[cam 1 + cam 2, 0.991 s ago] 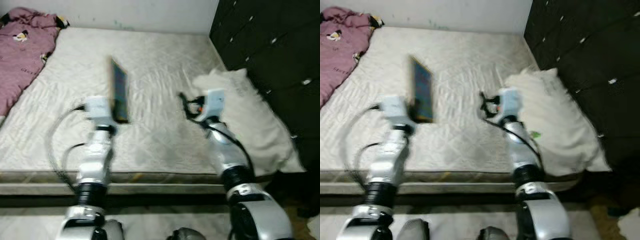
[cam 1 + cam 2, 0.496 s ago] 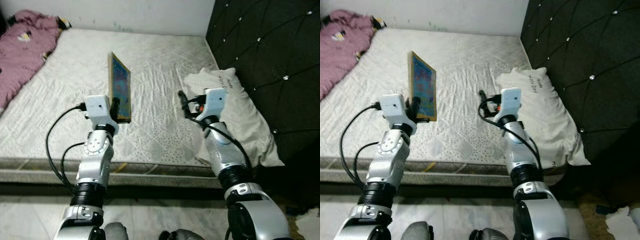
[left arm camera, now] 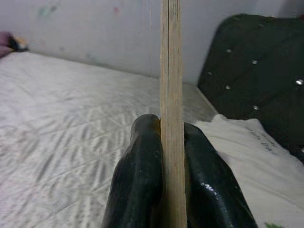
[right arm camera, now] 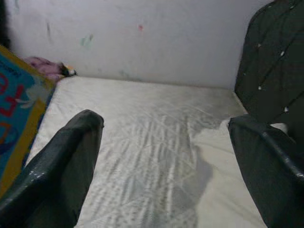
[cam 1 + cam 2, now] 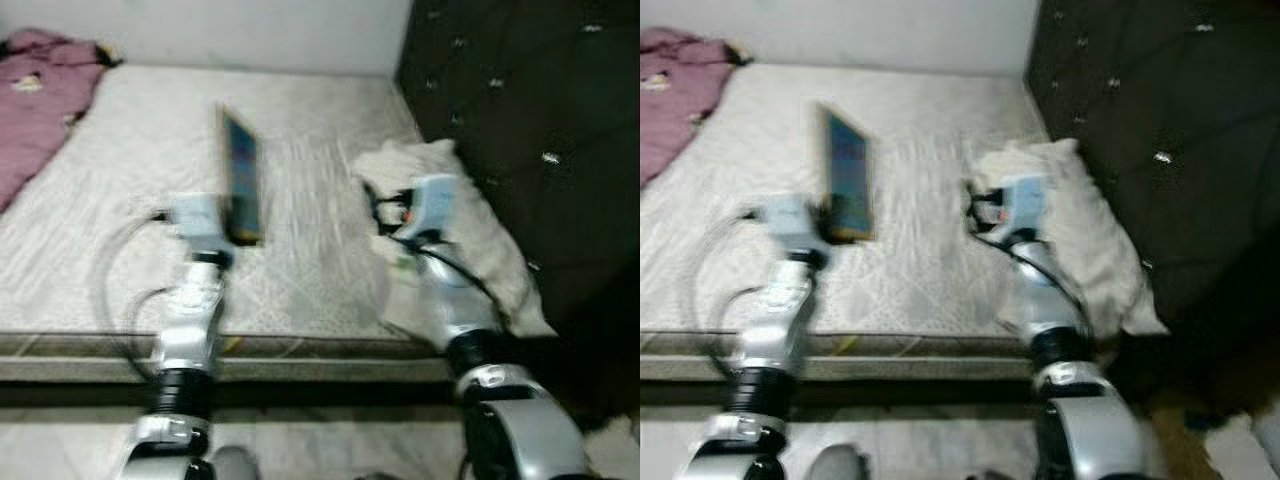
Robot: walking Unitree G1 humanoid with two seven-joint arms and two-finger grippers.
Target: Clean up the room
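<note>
Surface: pale quilted fabric covers the bed (image 5: pixel 300 130) before us, its bare mattress running from the near edge to a white wall (image 5: pixel 250 30) at the far side.
Room: a black tufted headboard (image 5: pixel 520 120) rises along the right of the bed; strip of light floor (image 5: pixel 320 440) lies at our feet. The head views are blurred.
Left hand: our left hand (image 3: pixel 164 156) is up over the near part of the bed, its two black fingers (image 3: pixel 137 180) pressed flat against both faces of a thin board book (image 5: pixel 240 185), which stands upright on edge.
Right hand: our right hand (image 4: pixel 161 137) is raised over the near right of the bed with its fingers spread wide and nothing between them.
Other things: a white pillow (image 5: pixel 450 200) lies against the headboard, just beyond and beside our right arm; a pink garment (image 5: pixel 40 100) is heaped at the far left corner, well apart from both hands.
Edges and open room: the middle of the mattress between book and pillow is open sheet; the near bed edge (image 5: pixel 300 345) crosses below both forearms.
</note>
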